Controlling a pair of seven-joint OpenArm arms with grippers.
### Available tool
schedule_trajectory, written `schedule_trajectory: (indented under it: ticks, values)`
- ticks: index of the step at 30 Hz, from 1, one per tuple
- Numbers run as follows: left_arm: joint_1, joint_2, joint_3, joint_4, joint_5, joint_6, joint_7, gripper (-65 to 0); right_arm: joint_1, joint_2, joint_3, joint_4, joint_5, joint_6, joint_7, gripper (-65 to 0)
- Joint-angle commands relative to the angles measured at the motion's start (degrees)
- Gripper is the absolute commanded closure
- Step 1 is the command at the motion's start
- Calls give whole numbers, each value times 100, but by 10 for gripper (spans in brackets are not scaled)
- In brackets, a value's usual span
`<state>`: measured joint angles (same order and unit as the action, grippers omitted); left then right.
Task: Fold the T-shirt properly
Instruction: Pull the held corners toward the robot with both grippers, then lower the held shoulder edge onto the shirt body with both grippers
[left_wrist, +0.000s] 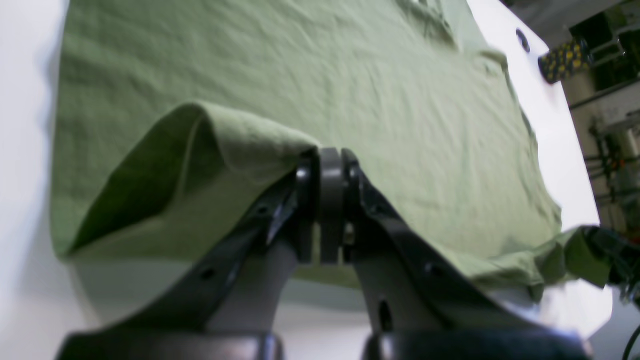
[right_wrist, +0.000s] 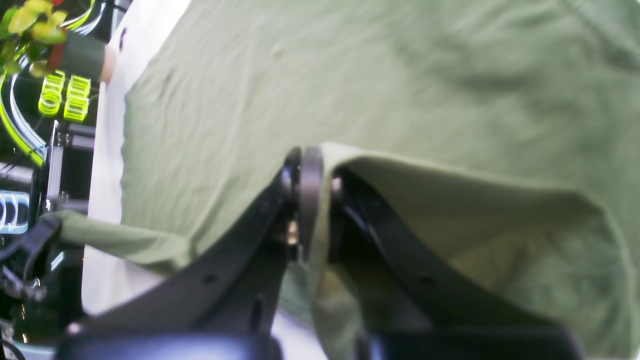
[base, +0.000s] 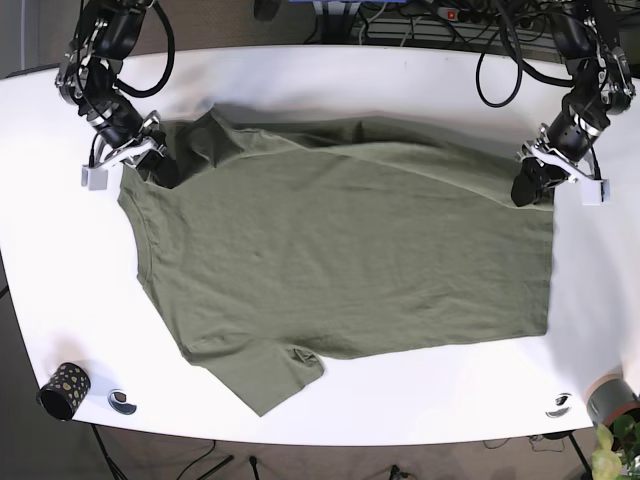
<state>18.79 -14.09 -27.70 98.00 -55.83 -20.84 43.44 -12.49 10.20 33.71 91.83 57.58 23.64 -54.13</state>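
Base cam: overhead, far, looking down on whole surface (base: 330, 80). Wrist cams: close, low, behind each tool, looking across the T-shirt (base: 340, 260), slightly blurred. All three share the shirt; left wrist probably shows 3 o'clock edge.

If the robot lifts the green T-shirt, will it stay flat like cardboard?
Probably not. The T-shirt already sags and curls where the left gripper pinches it, so it looks floppy. Its wrinkles suggest thin, light cloth that would drape and swing.

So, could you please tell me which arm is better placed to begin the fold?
Neither alone: the left hand grips the T-shirt at its far hem corner and the right hand at the far shoulder, so both look equally ready to carry that edge over together.
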Motion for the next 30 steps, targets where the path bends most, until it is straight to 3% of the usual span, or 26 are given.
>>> schedule_trajectory:
  ticks: [1, 7, 21, 30]
  values:
    - [-134, -90, -30, -169, -109, -57, -85, 0, 322, 207, -18, -229, 145, 76, 107, 0]
    - [-485, -117, -12, -775, -100, -65, -85, 0, 1113, 594, -598, -933, 145, 93, 125, 0]
    - [-1399, -512, -38, -1953, -118, -74, -111, 0, 2458, 840, -905, -2919, 136, 93, 160, 0]
    - [-1865, -530, -12, -2490, -100, -74, -120, -6, 2528, 1121, -1486, -3034, 136, 58, 696, 0]
